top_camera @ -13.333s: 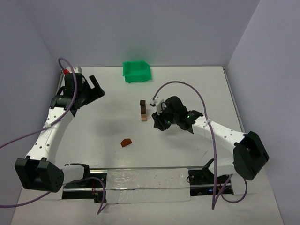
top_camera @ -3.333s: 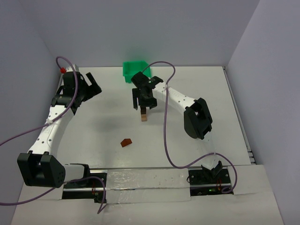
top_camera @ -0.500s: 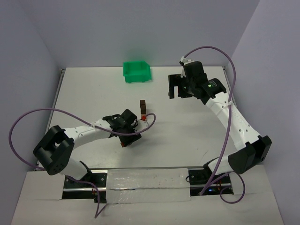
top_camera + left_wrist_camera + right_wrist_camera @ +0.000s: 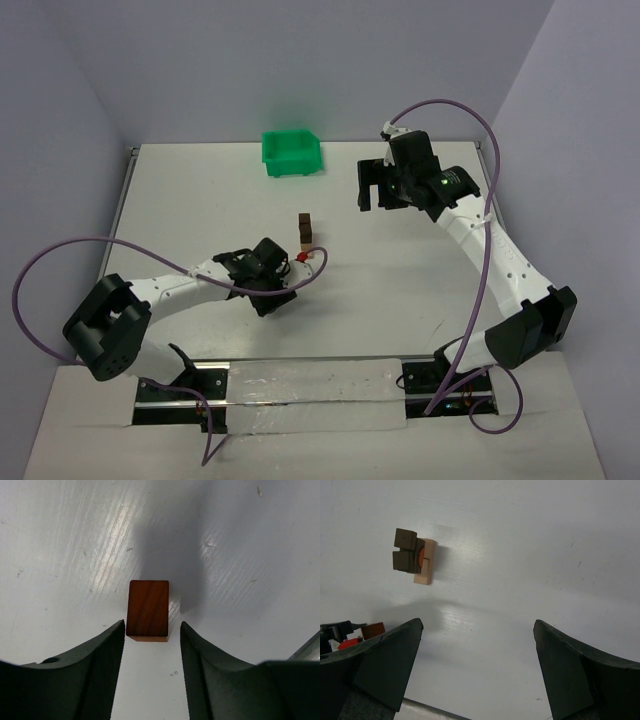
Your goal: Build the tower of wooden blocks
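The wood block tower (image 4: 306,232) stands mid-table, a narrow stack with dark brown cubes over a tan base; the right wrist view sees it from above (image 4: 415,556). A loose reddish-brown block (image 4: 147,611) lies flat on the table. My left gripper (image 4: 152,628) is open and straddles its near end, with a thin gap on each side. From above, the left gripper (image 4: 267,293) covers that block. My right gripper (image 4: 382,195) hangs high at the back right, open wide (image 4: 477,624) and empty.
A green plastic bin (image 4: 291,152) sits at the back of the white table (image 4: 200,200). Walls close off the left, back and right sides. The left arm's purple cable loops over the near left.
The left gripper has settled lower over the reddish-brown block, now hiding it from above. The right arm has barely moved. Seconds earlier the right gripper was at the tower and the left arm at far left.
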Action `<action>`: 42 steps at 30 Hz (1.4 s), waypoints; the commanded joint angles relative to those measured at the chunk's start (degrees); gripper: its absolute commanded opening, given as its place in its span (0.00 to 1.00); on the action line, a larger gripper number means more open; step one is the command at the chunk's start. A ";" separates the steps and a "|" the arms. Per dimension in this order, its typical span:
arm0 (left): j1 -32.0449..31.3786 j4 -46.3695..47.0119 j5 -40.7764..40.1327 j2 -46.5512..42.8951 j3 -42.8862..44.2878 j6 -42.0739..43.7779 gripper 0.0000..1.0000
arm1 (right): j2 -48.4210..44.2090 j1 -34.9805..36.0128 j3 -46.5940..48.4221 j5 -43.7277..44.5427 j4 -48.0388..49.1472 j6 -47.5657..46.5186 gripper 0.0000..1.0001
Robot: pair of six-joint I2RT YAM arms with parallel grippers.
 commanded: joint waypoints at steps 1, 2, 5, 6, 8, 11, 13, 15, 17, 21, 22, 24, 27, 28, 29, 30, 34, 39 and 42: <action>0.22 3.44 1.84 -1.06 -0.03 0.49 0.52 | 0.42 -0.45 2.27 0.22 0.19 -0.14 1.00; 0.27 3.70 1.80 -0.94 0.02 0.44 0.50 | 0.42 -0.45 2.27 0.26 0.21 -0.14 1.00; 0.27 4.37 1.71 -0.91 0.02 0.09 0.44 | 0.51 -0.45 2.36 0.66 0.19 -0.14 1.00; 0.31 4.63 1.54 -1.25 0.10 -0.24 0.40 | 0.51 -0.45 2.36 0.70 0.23 -0.14 1.00; 0.32 4.78 1.20 -2.09 0.80 -2.05 0.32 | 0.55 -0.45 2.32 0.75 0.24 -0.14 1.00; 0.17 3.28 -0.03 -5.58 3.82 -6.50 0.08 | 0.70 -0.45 2.37 0.75 0.25 -0.05 1.00; -0.22 2.47 -0.69 -8.41 5.99 -11.56 0.00 | 0.93 -0.45 2.61 0.75 0.20 0.10 1.00; -0.74 1.15 -0.72 -10.09 8.01 -14.88 0.00 | 1.34 -0.45 3.11 0.92 0.19 0.13 1.00; -2.46 -2.17 -2.41 -10.40 13.19 -21.49 0.00 | 1.90 -0.50 3.76 1.29 -0.08 0.21 1.00; -4.92 -6.69 -13.29 -6.68 23.01 -35.27 0.00 | 2.89 -0.45 4.47 2.24 -0.16 0.39 1.00; -4.92 -8.05 -13.44 -5.41 23.31 -38.22 0.00 | 3.09 -0.45 4.58 2.26 -0.16 0.47 1.00; -4.92 -13.40 -16.06 -0.32 29.46 -43.82 0.00 | 3.59 -0.45 5.24 2.59 -0.25 0.47 1.00; -4.59 -20.61 -19.41 8.47 41.60 -45.05 0.00 | 4.44 -0.45 5.58 3.45 -0.36 0.44 1.00; -4.25 -22.08 -19.88 10.24 45.48 -44.85 0.00 | 4.56 -0.45 5.50 3.77 -0.25 0.38 1.00; -3.88 -24.41 -20.25 13.30 48.15 -44.99 0.00 | 4.61 -0.50 5.37 4.00 -0.30 0.33 1.00; -3.38 -26.27 -20.49 16.06 50.78 -45.17 0.00 | 4.64 -0.58 5.21 4.22 -0.32 0.30 1.00; -0.11 -28.23 -20.42 21.74 57.61 -47.09 0.00 | 4.62 -1.11 4.60 4.46 -0.07 0.36 1.00; 2.22 -29.78 -22.35 26.08 62.74 -49.61 0.00 | 5.21 -1.86 4.39 3.61 0.09 0.74 1.00; 2.64 -29.78 -23.05 27.05 63.77 -50.34 0.00 | 5.67 -2.15 4.59 3.41 0.07 0.77 1.00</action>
